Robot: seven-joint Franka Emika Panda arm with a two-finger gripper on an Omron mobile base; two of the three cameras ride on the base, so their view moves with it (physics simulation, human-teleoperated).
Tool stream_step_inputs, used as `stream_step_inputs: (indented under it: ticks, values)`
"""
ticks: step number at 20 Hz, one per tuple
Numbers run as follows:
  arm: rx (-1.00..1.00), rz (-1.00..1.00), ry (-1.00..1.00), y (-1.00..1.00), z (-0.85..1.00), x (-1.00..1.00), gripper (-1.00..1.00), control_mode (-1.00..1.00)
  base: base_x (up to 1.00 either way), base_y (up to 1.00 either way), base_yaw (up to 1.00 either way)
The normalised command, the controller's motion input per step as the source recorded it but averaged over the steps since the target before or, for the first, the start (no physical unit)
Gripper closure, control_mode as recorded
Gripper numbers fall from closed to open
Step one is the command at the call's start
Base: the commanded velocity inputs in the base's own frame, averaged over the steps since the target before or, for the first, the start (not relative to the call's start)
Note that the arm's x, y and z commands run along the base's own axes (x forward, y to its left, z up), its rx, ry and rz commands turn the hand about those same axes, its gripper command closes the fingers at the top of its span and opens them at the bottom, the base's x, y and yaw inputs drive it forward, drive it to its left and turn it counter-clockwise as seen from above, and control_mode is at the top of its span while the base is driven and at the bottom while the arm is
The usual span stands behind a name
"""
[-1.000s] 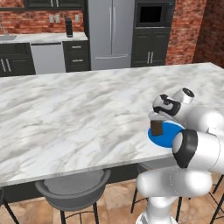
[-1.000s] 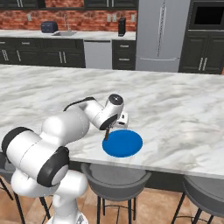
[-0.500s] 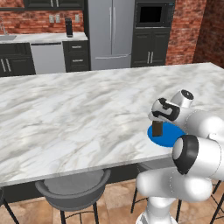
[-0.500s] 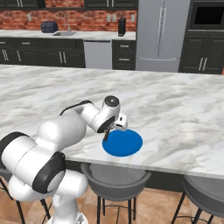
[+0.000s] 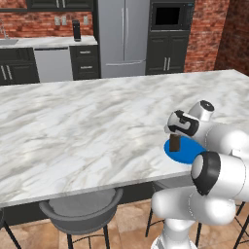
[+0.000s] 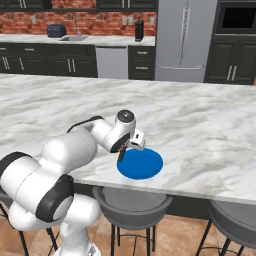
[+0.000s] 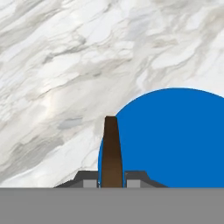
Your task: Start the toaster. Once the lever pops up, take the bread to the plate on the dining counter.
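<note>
Gripper (image 7: 112, 180) closed on the bread (image 7: 112, 151): hand view shows the brown slice edge-on, standing upright between the two finger tips, which press it from either side. In left base view the bread (image 5: 175, 143) hangs below the hand, over the near-left edge of the plate (image 5: 187, 151). Cannot tell whether its lower edge touches the plate.

Surface: dining counter (image 5: 87, 126), white marble with grey veins, wide slab, dark sides. Plate (image 6: 140, 163) lies flat near the counter's front edge; apart from the slice at its rim, its blue face (image 7: 175, 135) is bare.

Room: brick wall, dark cabinets, steel fridge (image 5: 121, 36) and built-in oven (image 5: 168, 17) at the back. Toaster (image 6: 56, 31) sits on the far worktop beside the sink, well apart from the plate. Grey stools (image 5: 82, 211) stand under the counter's front edge.

Arm: white, folded low over the counter edge, wrist bent so the hand points down at the plate's rim.
</note>
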Motion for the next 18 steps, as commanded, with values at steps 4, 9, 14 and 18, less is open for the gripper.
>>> stream_step_inputs:
  ticks: [4, 9, 14, 18]
  values:
    - [0.00, -0.04, -0.02, -0.07, -0.01, -0.11, -1.00, -1.00, 0.00, 0.00, 0.00]
    - [0.00, -0.06, -0.01, -0.06, 0.00, -0.18, -1.00, -1.00, 0.00, 0.00, 0.00]
    - [0.00, -0.08, 0.00, -0.01, 0.00, -0.09, -1.00, -1.00, 0.00, 0.00, 0.00]
    - [0.00, -0.09, 0.00, -0.09, 0.00, 0.00, -1.00, -1.00, 0.00, 0.00, 0.00]
